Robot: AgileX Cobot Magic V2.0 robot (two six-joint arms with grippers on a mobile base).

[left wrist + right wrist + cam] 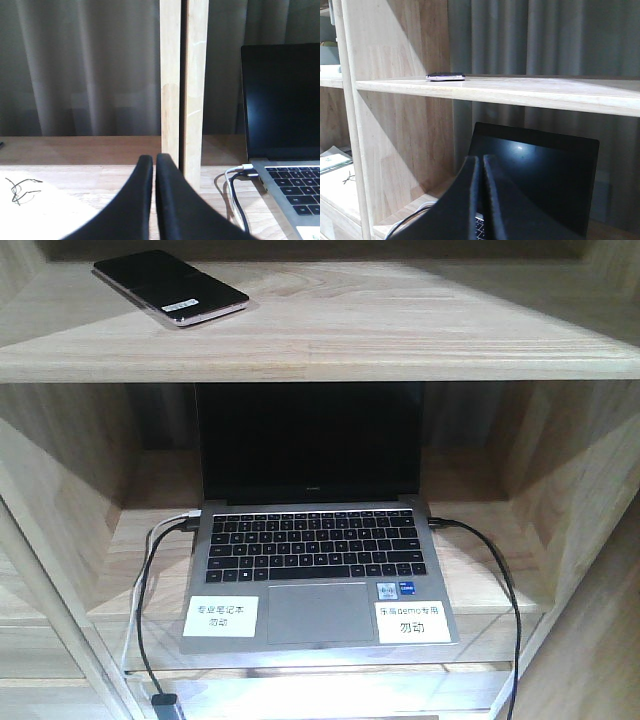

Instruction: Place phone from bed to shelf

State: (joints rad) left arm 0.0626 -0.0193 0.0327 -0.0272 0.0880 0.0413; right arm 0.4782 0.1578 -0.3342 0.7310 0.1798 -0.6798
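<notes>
While the right gripper (480, 162) sits below, the phone (445, 76) rests on the shelf (530, 90)

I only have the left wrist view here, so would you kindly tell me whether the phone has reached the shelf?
Observer: Yes, the phone lies flat on the shelf board above the laptop, toward its left end.
Operator: Thank you; is the right gripper holding anything?
Observer: No, the right gripper has its fingers closed together, empty, below that board.
Operator: Is the phone near the board's front edge?
Observer: The front camera shows it set back from the front edge, lying at an angle, with its white label end nearer the front.
</notes>
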